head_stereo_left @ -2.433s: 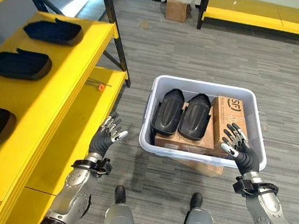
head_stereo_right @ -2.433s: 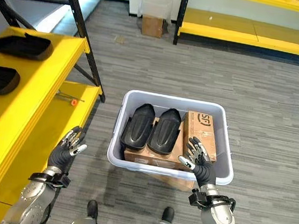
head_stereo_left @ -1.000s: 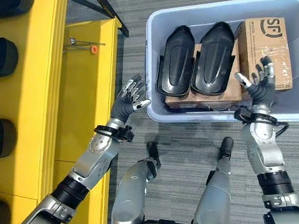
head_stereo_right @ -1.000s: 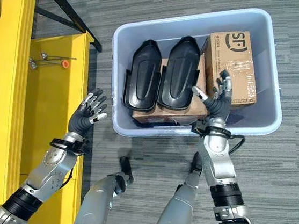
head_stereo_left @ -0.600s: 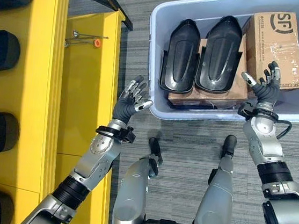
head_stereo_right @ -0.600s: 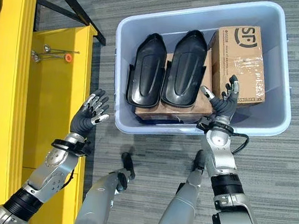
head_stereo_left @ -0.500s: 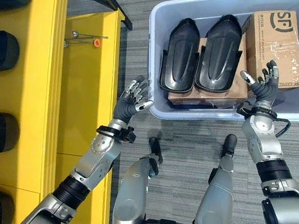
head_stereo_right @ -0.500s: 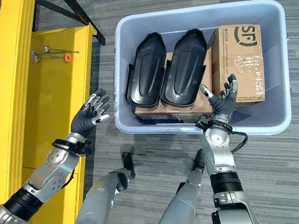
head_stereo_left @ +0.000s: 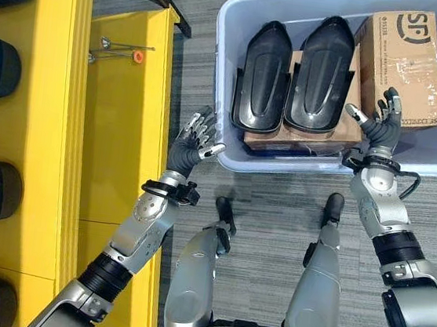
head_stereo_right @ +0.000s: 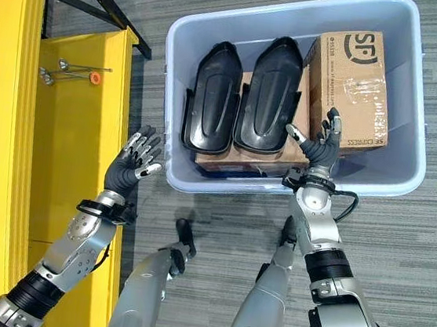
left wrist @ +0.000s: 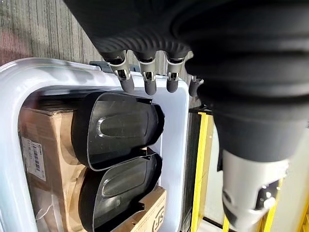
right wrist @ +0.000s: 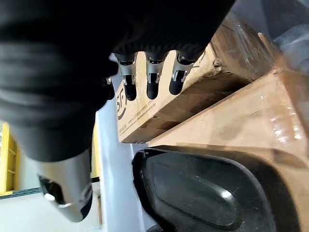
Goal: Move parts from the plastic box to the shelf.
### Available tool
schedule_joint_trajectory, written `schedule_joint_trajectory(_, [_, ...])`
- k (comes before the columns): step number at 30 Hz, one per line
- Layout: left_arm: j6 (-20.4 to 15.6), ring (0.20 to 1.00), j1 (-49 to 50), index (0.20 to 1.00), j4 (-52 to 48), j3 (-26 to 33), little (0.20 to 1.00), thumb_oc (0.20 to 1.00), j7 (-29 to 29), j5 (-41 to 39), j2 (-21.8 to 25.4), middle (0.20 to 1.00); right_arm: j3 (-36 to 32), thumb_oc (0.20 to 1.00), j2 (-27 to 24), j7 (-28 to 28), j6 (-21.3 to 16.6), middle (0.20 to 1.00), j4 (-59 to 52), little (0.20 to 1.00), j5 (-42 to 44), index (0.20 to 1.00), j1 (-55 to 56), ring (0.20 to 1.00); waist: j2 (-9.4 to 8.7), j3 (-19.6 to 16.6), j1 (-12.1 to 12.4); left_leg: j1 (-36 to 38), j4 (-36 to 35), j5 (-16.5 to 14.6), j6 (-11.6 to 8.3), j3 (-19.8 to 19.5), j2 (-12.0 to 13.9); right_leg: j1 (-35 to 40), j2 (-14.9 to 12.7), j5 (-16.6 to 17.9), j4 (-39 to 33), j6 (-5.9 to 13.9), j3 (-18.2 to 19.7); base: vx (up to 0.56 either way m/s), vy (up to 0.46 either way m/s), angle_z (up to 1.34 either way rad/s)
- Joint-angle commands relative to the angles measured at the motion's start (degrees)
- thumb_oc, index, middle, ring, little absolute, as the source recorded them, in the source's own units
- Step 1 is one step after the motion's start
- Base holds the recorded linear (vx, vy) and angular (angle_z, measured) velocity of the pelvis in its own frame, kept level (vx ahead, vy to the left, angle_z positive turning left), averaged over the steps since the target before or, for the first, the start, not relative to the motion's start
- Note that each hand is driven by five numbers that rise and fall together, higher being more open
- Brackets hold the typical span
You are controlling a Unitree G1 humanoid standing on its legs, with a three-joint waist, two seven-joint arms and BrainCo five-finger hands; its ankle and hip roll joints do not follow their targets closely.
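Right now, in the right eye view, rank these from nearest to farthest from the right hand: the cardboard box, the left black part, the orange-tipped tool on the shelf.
1. Cardboard box: right beside the right hand, at the plastic box's right end.
2. Left black part: across the plastic box, near its left wall.
3. Orange-tipped tool: on the yellow shelf, far left.

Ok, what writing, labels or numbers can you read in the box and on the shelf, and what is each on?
Brown cardboard box, top face: one large dark brand logo in an oval ring, not quoted here.
Same box, fine print by the tape: too small to read.
White sticker on brown cardboard: too small to read.
Black moulded plastic parts, pale grey plastic box, yellow shelf: no text visible.
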Motion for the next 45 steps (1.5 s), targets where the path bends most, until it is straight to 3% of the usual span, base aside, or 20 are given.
schedule_joint_trajectory(1, [-3.72,1.0,0.99,1.0,-4.99,-0.12,1.0,1.0,0.25,-1.32,2.62,1.0,-1.04,1.0,-0.61,-0.72,-1.99,1.0,-2.26,1.0,0.18,1.0,-3.35,1.0,-0.76,-0.6,1.12,-2.09,-1.6,4.66,-3.0,-5.08,3.29,0.74,-1.48,-5.86,8.15,0.1,1.67,0.0,0.0,0.0])
schedule_joint_trajectory(11, [-4.15,1.0,0.04,1.0,-4.71,-0.5,1.0,1.0,0.73,-1.46,2.72,1.0,0.43,1.0,-1.08,-0.37,-1.53,1.0,9.02,1.0,3.51,1.0,-9.77,1.0,-0.44,0.54,1.5,-3.57,-1.38,4.75,-2.99,-5.44,3.38,-1.23,-0.96,-5.88,8.79,-0.14,2.25,0.0,0.0,0.0])
schedule_joint_trajectory(18, [-4.51,1.0,-0.81,1.0,-4.61,-0.72,1.0,1.0,1.33,-1.7,2.51,1.0,2.14,1.0,-1.49,-0.29,-1.34,1.0,9.95,1.0,3.22,1.0,-12.34,1.0,-0.66,1.09,1.81,-4.91,-0.79,4.71,-2.92,-5.79,3.43,-2.36,-0.67,-5.93,9.34,-0.26,2.05,0.01,-0.001,0.0])
schedule_joint_trajectory(20, [-4.53,1.0,-0.86,1.0,-4.55,-0.82,1.0,1.0,1.34,-1.68,2.58,1.0,2.25,1.0,-1.54,-0.28,-1.3,1.0,9.86,1.0,3.16,1.0,-12.47,1.0,-0.67,0.83,1.95,-4.41,-0.72,3.33,-3.53,-6.23,3.38,-1.83,-0.71,-7.16,9.54,0.03,1.93,0.05,-0.006,-0.02])
schedule_joint_trajectory(21, [-4.61,1.0,-0.94,1.0,-4.69,-0.74,1.0,1.0,1.46,-1.71,2.68,1.0,2.43,1.0,-1.49,-0.31,-1.29,1.0,9.67,1.0,3.05,1.0,-12.6,1.0,-0.77,1.11,1.81,-5.17,-0.86,4.75,-2.92,-5.89,3.38,-2.51,-0.7,-5.89,9.38,-0.34,1.88,-0.06,-0.011,-0.02])
schedule_joint_trajectory(23, [-4.69,1.0,-1.07,1.0,-4.65,-0.63,1.0,1.0,1.85,-1.8,2.48,1.0,2.92,1.0,-1.55,-0.44,-1.16,1.0,8.77,1.0,2.69,1.0,-12.8,1.0,-1.1,1.01,2.08,-5.08,-0.56,3.27,-3.51,-6.59,3.44,-1.83,-0.72,-7.23,9.63,-0.03,1.51,0.01,-0.003,0.02])
schedule_joint_trajectory(24, [-4.71,1.0,-1.14,1.0,-4.64,-0.54,1.0,1.0,1.91,-1.84,2.4,1.0,2.92,1.0,-1.59,-0.5,-1.16,1.0,8.3,1.0,2.51,1.0,-12.76,1.0,-1.19,1.32,1.95,-5.76,-0.54,4.65,-2.9,-6.21,3.45,-2.35,-0.72,-6.01,9.47,-0.39,1.48,0.1,0.004,0.06])
schedule_joint_trajectory(25, [-4.71,1.0,-1.19,1.0,-4.58,-0.53,1.0,1.0,2.0,-1.8,2.4,1.0,2.99,1.0,-1.47,-0.54,-1.1,1.0,7.81,1.0,2.22,1.0,-12.63,1.0,-1.28,0.98,2.12,-5.26,-0.39,3.23,-3.46,-6.69,3.45,-1.85,-0.7,-7.24,9.72,-0.11,1.41,-0.06,-0.009,0.09])
schedule_joint_trajectory(26, [-4.6,1.0,-1.43,1.0,-4.43,-0.19,1.0,1.0,2.42,-1.73,2.21,1.0,3.06,1.0,-1.05,-0.71,-1.2,1.0,2.81,1.0,0.73,1.0,-11.0,1.0,-1.81,1.24,1.99,-6.38,0.04,4.48,-2.8,-6.54,3.45,-2.52,-0.61,-6.18,9.66,-0.56,1.34,0.1,-0.002,0.1])
schedule_joint_trajectory(27, [-4.58,1.0,-1.38,1.0,-4.41,-0.25,1.0,1.0,2.41,-1.73,2.23,1.0,3.03,1.0,-1.02,-0.75,-1.14,1.0,2.78,1.0,0.71,1.0,-10.89,1.0,-1.78,0.95,2.12,-5.78,0.21,3.02,-3.41,-6.95,3.48,-1.93,-0.59,-7.47,9.9,-0.24,1.29,-0.06,-0.007,0.07])
schedule_joint_trajectory(28, [-4.53,1.0,-1.22,1.0,-4.45,-0.07,1.0,1.0,2.38,-1.67,2.16,1.0,2.95,1.0,-0.98,-0.62,-1.26,1.0,0.67,1.0,0.12,1.0,-10.12,1.0,-1.91,1.16,1.91,-6.41,0.12,4.38,-2.78,-6.64,3.4,-2.45,-0.6,-6.19,9.68,-0.57,1.35,0.01,0.004,0.05])
schedule_joint_trajectory(36, [-4.3,1.0,-0.4,1.0,-4.62,0.92,1.0,1.0,2.82,-1.18,2.51,1.0,1.91,1.0,-0.27,-0.49,-1.78,1.0,-9.97,1.0,-3.01,1.0,-4.99,1.0,-2.47,0.51,1.83,-6.65,0.52,4.14,-2.7,-7.18,3.24,-1.92,-0.76,-6.23,9.31,-0.51,1.43,0.0,0.001,0.04])
schedule_joint_trajectory(45, [-4.23,1.0,0.61,1.0,-5.19,1.3,1.0,1.0,3.02,-1.0,2.96,1.0,1.29,1.0,0.05,-1.2,-2.06,1.0,-11.7,1.0,-4.0,1.0,-4.61,1.0,-2.96,-0.02,1.91,-7.0,0.92,3.92,-2.6,-7.57,3.05,-1.92,-0.77,-6.32,9.17,-0.65,1.58,0.0,0.0,0.0])
